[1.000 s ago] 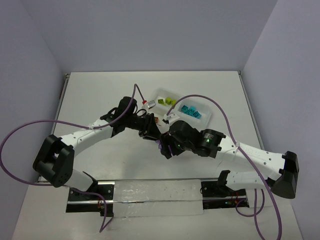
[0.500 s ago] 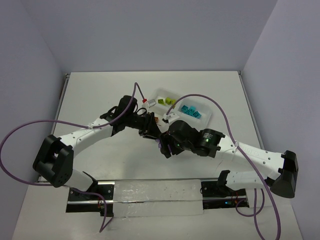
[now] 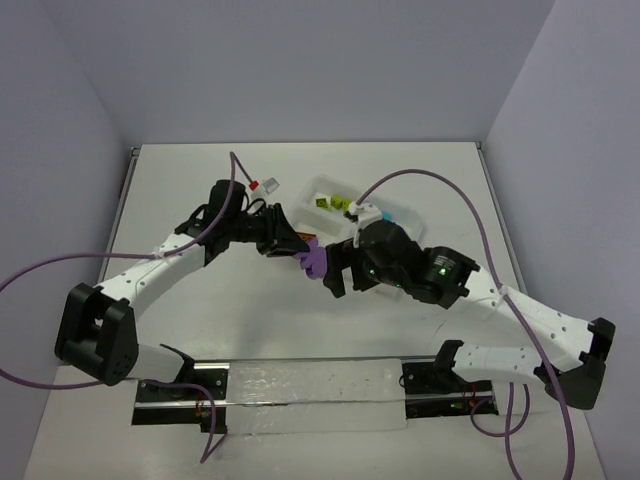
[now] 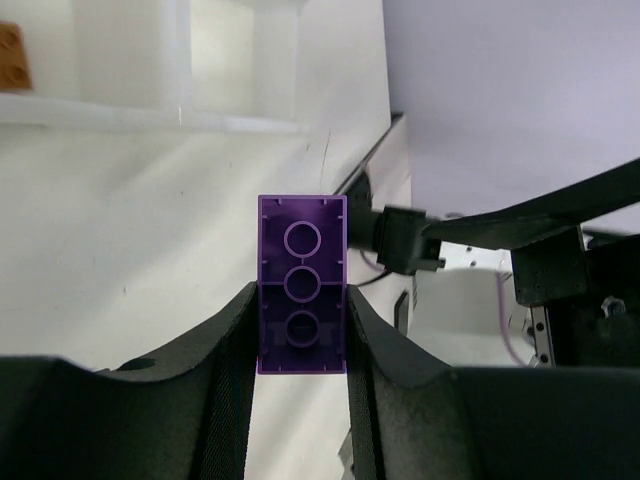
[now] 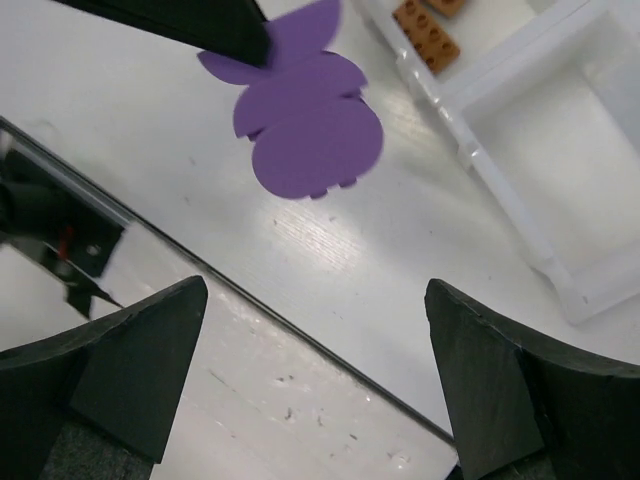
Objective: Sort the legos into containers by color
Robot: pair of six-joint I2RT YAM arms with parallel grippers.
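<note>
My left gripper (image 3: pixel 303 254) is shut on a purple lego (image 4: pixel 301 283), held off the table by the near edge of the white divided tray (image 3: pixel 310 190). The same purple lego shows in the top view (image 3: pixel 315 258) and the right wrist view (image 5: pixel 305 120). My right gripper (image 3: pixel 338 278) is open and empty, close beside the purple lego. Lime green legos (image 3: pixel 332 202) lie in a far compartment. Orange-brown legos (image 5: pixel 428 35) lie in a near compartment. The teal legos are partly hidden behind my right arm.
A long clear strip with black brackets (image 3: pixel 300 395) lies along the near table edge. The tray's empty near compartment (image 5: pixel 560 180) shows in the right wrist view. Purple cables arc over both arms.
My left gripper has pulled the purple lego back left. My right gripper has let go and moved right and up, away from it.
</note>
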